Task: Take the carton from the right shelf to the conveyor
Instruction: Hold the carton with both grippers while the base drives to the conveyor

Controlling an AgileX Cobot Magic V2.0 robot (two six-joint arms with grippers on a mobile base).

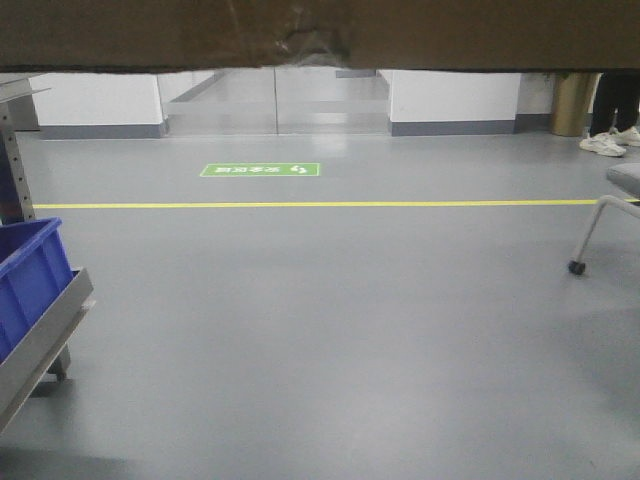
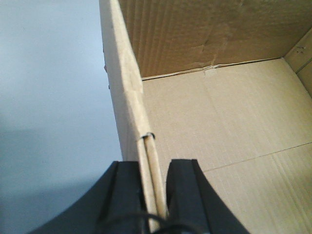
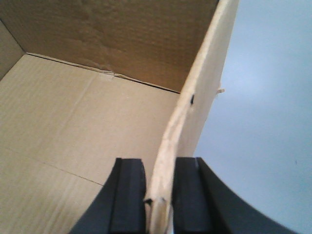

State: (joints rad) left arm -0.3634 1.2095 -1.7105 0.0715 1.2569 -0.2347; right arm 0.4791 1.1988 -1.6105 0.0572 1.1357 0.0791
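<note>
Empty open carton (image 2: 219, 122): likely light, thin bendy walls, easy to crush. Pinched tight at one top rim by left claw (image 2: 155, 170), opposite rim by right claw (image 3: 159, 168).

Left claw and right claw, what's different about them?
The left claw pinches the carton's left wall, with the box's inside on its right; the right claw pinches the opposite wall, inside on its left. The edge at the left claw runs straight; at the right claw it bends. Both are black and shut on cardboard.
</note>
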